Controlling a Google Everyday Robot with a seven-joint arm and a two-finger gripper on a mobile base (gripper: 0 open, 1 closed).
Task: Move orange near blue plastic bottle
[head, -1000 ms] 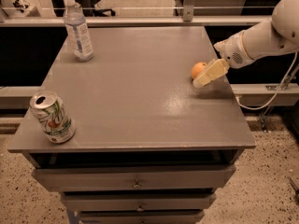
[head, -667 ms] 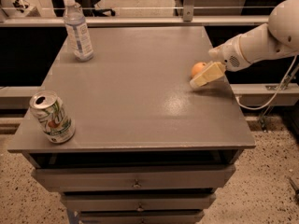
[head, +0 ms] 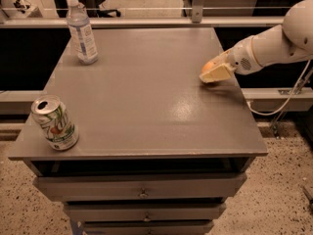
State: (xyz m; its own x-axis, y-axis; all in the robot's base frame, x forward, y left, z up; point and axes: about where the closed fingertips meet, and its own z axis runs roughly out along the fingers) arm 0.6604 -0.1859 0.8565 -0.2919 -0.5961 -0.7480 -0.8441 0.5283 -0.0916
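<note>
My gripper [head: 215, 74] sits at frame right; jaws clenched on the orange [head: 208, 66], now about as high off the worktop [head: 146, 106] as a second ago; blue plastic bottle [head: 82, 32] upper left, well apart; I judge the carry is next.

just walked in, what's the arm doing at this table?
The robot arm reaches in from the right, with its tool at the orange near the right edge of the grey table. The blue plastic bottle stands upright at the far left corner, well away from the orange, so the move is not yet done. A soda can stands at the near left corner.
</note>
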